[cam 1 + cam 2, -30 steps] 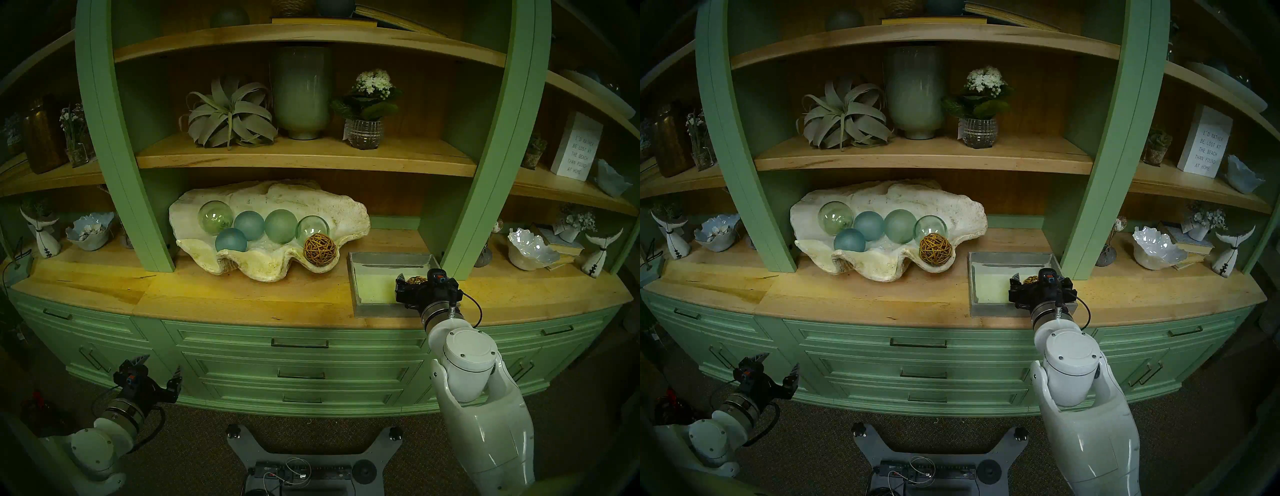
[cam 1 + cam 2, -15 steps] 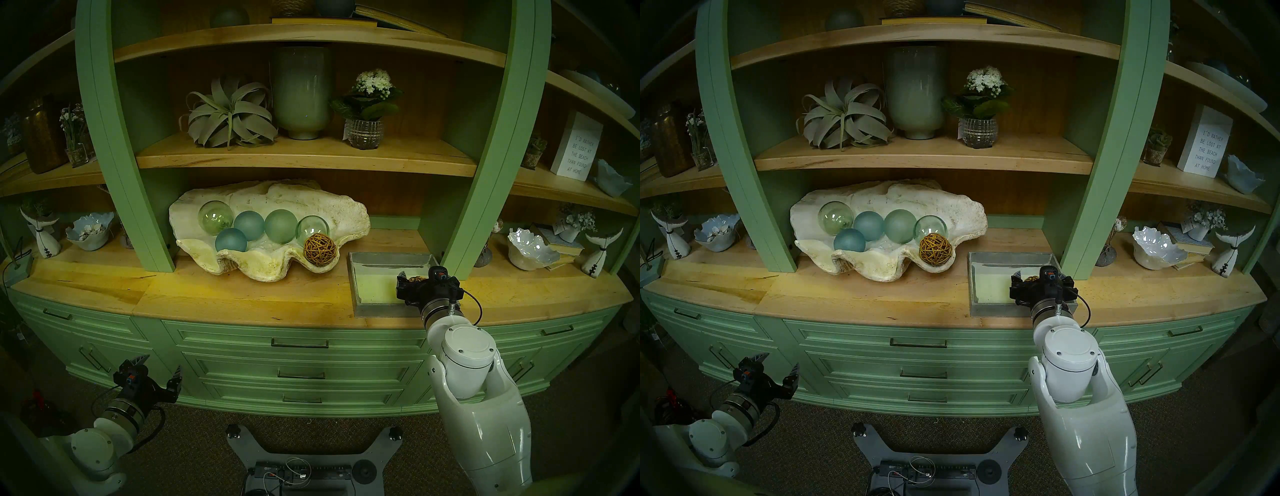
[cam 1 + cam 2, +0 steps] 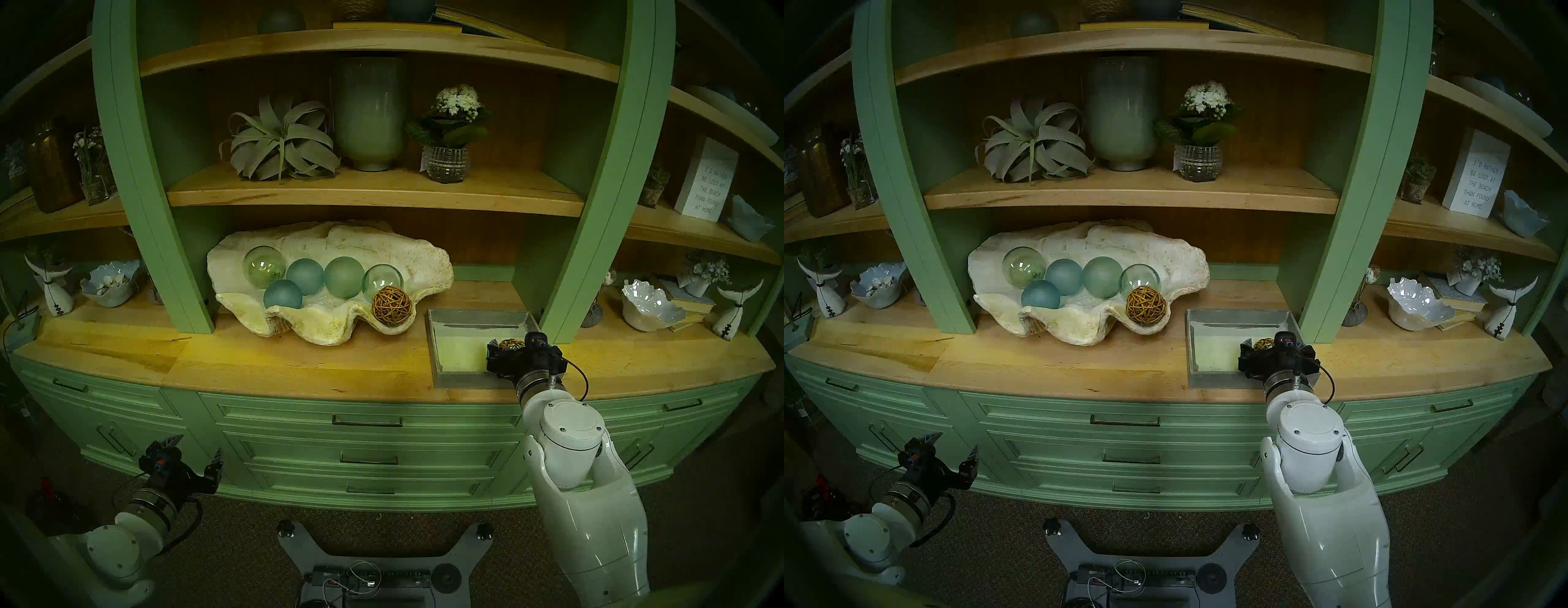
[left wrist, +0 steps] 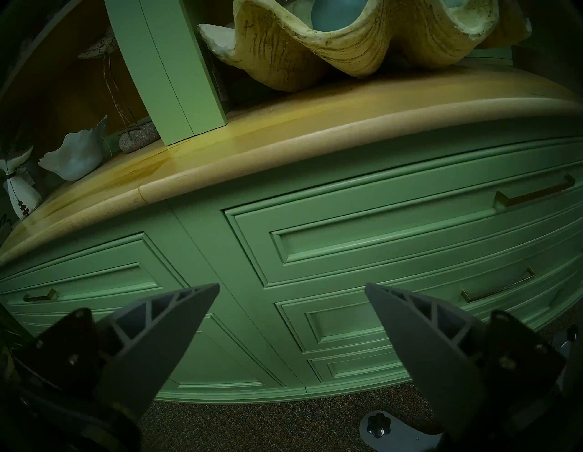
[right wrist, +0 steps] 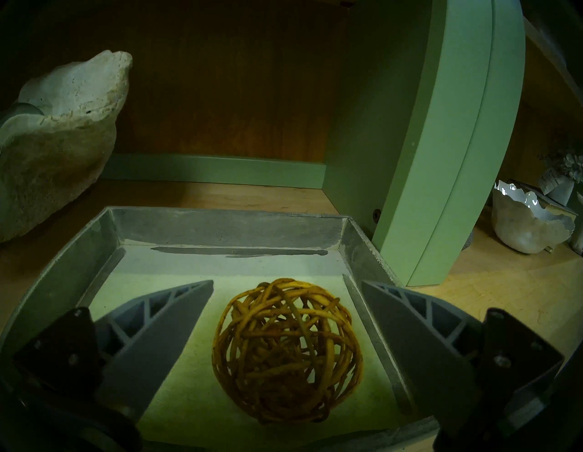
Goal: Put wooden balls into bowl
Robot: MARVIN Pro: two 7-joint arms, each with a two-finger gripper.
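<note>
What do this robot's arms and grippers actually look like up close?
Both arms have glossy white rounded shells ending in a silver metal wrist ring. Each black gripper, left gripper and right gripper, carries two grey, pointed, wedge-shaped fingers with triangular cut-outs. A black cable loops from each wrist, and a small orange-and-blue mark sits on top.

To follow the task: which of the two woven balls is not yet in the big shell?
The woven ball in the grey tray, between the open right gripper fingers. The other woven ball already lies in the shell.
</note>
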